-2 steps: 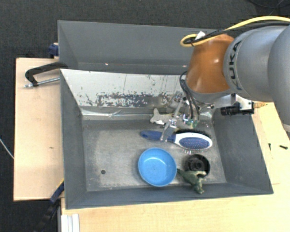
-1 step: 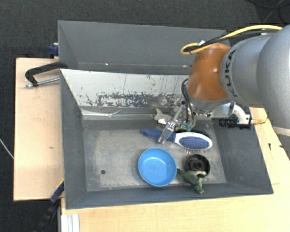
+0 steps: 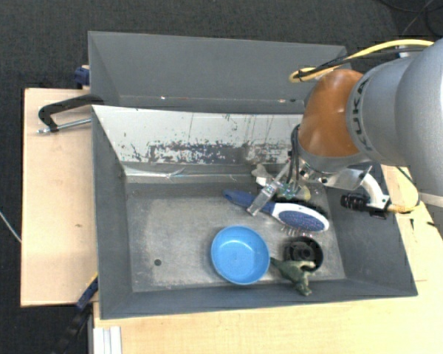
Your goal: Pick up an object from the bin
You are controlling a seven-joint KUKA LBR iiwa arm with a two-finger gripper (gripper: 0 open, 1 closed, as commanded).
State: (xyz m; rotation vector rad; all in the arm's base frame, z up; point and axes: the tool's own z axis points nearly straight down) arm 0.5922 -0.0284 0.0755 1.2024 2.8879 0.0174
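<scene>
As arm [image 3: 402, 102] stoops (rt), tool [image 3: 278, 192] by brush [image 3: 301, 217]

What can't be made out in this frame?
- Blue flat piece: camera view, right end runs under the claw; full shape hidden.
- Bin floor behind the white-and-blue brush: camera view, covered by the arm.
- Black round thing and green figure: camera view, too small to identify; whether they touch is unclear.

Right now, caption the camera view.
Robot hand beside blue oval brush, near round blue plastic bowl in grey metal bin.
</scene>
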